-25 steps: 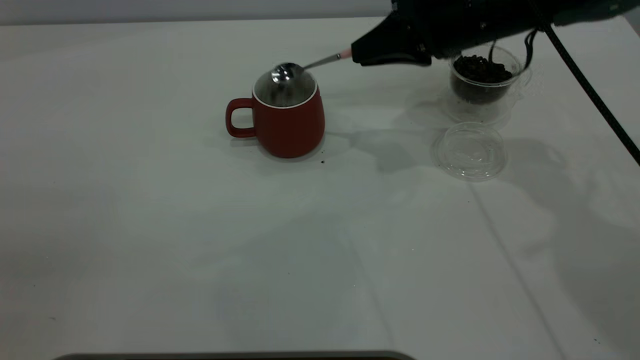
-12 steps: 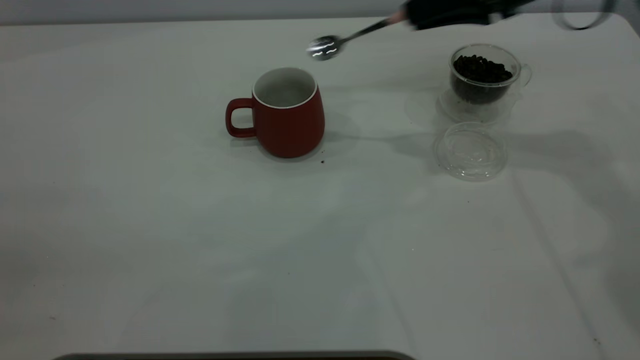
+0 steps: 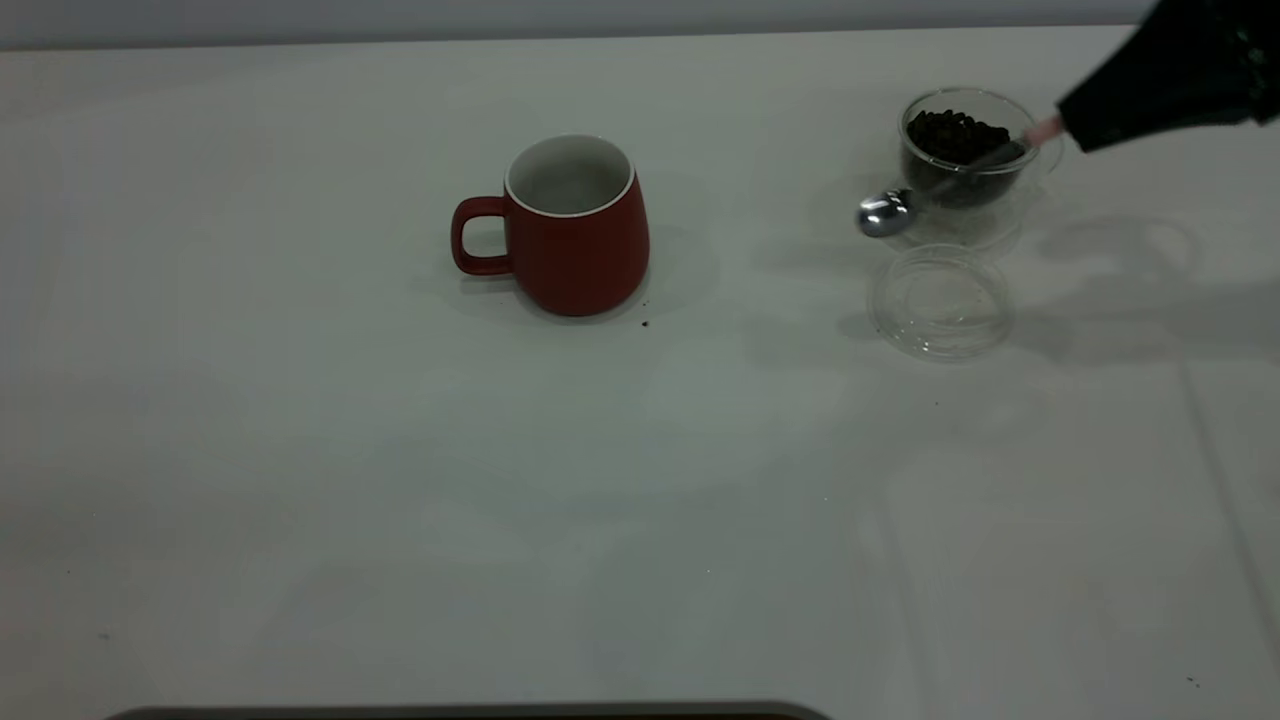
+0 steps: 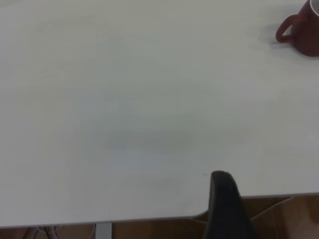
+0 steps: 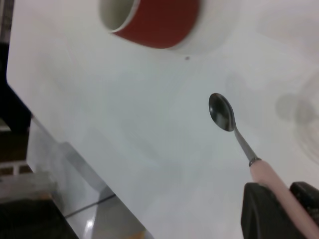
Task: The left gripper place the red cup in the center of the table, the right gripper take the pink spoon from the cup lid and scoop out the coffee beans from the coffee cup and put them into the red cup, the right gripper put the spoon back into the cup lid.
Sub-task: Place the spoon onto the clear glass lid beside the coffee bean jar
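Right pincer (image 3: 1062,128) clamped on pink-handled metal spoon (image 3: 940,185), bowl empty, beside clear glass cup of coffee beans (image 3: 962,150). Red ceramic mug (image 3: 575,225) upright mid-bench (image 3: 400,480); clear plastic lid (image 3: 941,302) near the glass cup. Left pincer (image 4: 227,206) parked at bench edge; open and empty.

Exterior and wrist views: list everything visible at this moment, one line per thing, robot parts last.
red cup: one, red with white inside, table centre, upright.
coffee cup: one, clear, holding dark coffee beans, far right.
cup lid: one, clear, in front of the coffee cup, nothing on it.
pink spoon: one, pink handle, metal bowl, held above the table by the coffee cup.
table: one, white.
right gripper: black, holds the spoon handle.
left gripper: black, at the table's edge, away from the cups.
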Controlling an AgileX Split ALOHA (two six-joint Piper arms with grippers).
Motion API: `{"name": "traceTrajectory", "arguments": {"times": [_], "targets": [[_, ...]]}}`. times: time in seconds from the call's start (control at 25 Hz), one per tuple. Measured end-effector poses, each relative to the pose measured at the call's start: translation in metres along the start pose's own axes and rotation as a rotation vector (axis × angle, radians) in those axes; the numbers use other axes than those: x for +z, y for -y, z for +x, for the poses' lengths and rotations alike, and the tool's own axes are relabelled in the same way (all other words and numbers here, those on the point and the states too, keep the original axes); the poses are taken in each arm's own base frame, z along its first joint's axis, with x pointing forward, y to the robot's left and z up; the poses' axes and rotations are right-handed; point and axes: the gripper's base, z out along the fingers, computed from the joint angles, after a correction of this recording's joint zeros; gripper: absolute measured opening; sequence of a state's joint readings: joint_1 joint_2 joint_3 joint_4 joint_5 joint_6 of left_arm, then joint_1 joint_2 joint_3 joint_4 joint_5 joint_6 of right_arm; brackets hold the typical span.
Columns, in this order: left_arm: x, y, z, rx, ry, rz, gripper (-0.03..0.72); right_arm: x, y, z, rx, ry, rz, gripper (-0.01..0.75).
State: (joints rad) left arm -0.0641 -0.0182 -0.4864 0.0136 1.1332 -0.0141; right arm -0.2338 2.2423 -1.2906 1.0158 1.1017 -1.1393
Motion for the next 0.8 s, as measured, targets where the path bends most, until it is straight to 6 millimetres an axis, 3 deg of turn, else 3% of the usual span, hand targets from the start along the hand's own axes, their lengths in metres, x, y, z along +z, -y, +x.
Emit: {"name": "traceTrajectory", "arguments": {"times": [0.4, 0.8], "targets": [[0.0, 0.0, 0.0, 0.0, 0.0, 0.0, 0.505, 0.017, 0.066, 0.029, 0.24, 0.044, -0.031, 0.1], [0.0, 0.0, 0.0, 0.0, 0.0, 0.0, 0.505, 0.029, 0.083, 0.035, 0.32, 0.086, -0.017, 0.1]]}}
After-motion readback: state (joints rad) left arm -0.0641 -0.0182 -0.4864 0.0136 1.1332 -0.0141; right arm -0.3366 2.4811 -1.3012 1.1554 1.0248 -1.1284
